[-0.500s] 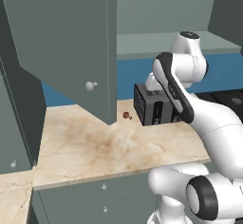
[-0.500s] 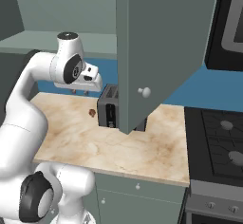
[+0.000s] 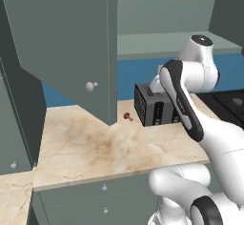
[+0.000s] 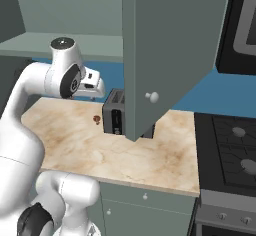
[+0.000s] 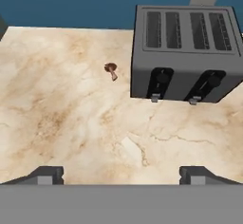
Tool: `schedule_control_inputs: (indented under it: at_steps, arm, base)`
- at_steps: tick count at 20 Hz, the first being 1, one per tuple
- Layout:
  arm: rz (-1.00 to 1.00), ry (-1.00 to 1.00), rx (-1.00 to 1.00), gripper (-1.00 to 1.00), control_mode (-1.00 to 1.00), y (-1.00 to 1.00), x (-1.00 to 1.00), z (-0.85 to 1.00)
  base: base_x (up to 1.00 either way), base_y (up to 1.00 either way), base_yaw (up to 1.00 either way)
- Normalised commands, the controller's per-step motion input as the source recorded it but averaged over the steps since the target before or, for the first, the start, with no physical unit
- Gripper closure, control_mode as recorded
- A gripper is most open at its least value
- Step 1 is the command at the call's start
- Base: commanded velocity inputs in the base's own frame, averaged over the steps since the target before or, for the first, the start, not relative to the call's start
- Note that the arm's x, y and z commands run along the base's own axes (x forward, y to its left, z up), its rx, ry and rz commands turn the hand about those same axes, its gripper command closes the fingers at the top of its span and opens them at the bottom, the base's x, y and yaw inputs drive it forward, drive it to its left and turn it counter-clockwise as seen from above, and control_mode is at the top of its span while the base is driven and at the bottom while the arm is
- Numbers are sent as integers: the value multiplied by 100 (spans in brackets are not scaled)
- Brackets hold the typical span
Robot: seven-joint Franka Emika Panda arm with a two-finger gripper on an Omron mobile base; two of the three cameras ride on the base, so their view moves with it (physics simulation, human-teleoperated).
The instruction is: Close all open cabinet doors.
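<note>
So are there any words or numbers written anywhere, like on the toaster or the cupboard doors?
No, there are none that can be read.
toaster: plain dark body with slots and two levers, no brand or numbers.
cabinet doors: plain grey-green, with a round knob and no label.
counter: marble veins, no writing.
small brown thing on the counter: no mark to read.

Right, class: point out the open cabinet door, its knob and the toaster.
cabinet door (image 3: 66,38): left base view, middle of its panel
knob (image 3: 90,86): left base view, its round head
toaster (image 5: 182,47): hand view, its slotted top
</note>
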Motion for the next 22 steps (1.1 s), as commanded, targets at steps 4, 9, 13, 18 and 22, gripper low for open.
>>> schedule_control_inputs:
  at_steps: [4,9,13,18,22]
  arm:
    - [0,-8,1,-100,-100,4,-36,8]
    - [3,1,13,-100,-100,12,-29,19]
    - [1,9,21,-100,-100,8,-32,30]
    - [0,12,17,-100,-100,12,-33,29]
    - [0,16,3,-100,-100,26,-24,24]
  base:
    - [0,0,0]
    - [0,0,0]
    - [0,0,0]
    - [0,0,0]
    - [0,0,0]
